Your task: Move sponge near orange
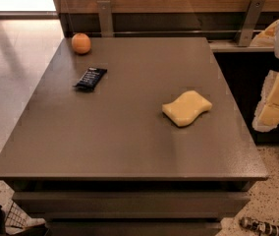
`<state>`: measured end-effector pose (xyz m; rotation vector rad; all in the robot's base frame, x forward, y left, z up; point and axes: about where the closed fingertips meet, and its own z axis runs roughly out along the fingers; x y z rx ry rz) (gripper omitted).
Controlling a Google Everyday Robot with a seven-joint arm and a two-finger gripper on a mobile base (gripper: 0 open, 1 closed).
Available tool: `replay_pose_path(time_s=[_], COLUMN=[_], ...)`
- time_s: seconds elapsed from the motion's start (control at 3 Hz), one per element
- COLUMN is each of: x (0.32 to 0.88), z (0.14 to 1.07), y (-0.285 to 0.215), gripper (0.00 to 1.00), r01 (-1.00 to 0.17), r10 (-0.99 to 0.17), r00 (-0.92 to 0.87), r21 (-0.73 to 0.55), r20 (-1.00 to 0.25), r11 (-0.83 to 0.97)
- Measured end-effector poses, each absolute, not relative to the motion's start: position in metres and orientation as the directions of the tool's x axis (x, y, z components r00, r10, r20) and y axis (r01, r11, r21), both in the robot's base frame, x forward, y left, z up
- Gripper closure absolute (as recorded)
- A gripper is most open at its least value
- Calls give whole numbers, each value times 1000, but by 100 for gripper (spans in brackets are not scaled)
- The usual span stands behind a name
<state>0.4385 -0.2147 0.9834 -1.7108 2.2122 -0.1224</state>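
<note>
Sponge (187, 108): pale yellow with wavy sides, lying flat on the right half of the bench, a little right of the middle and nearer the right edge than the left
Orange (81, 43): small and round, sitting at the far left corner of the bench, well apart from the sponge
Snack bar (90, 77): dark wrapper, lying flat on the left part of the bench, near the orange on its front side, between the orange and the sponge along the diagonal
Bench (129, 141): dark grey flat top, seen from above and in front, with a drawer front (129, 203) below its near edge
Gripper (273, 107): cream-yellow, hanging at the right border of the view, off the bench's right side, apart from the sponge and touching nothing on the bench
Jaws: released
Brackets: two grey metal uprights behind the bench, one left (104, 17) and one right (251, 14), against a wooden wall
Floor: pale speckled surface around the bench, with a small can-like thing (265, 226) lying at the lower right
</note>
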Motion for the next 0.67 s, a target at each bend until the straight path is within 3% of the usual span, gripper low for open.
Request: replay_pose_path(time_s=[0.67], x=[454], z=[979], y=[-218], gripper=[0], r01=[-931], r10=[-944], r00=[-190], r21=[-255], r20=[-271], r11=[261])
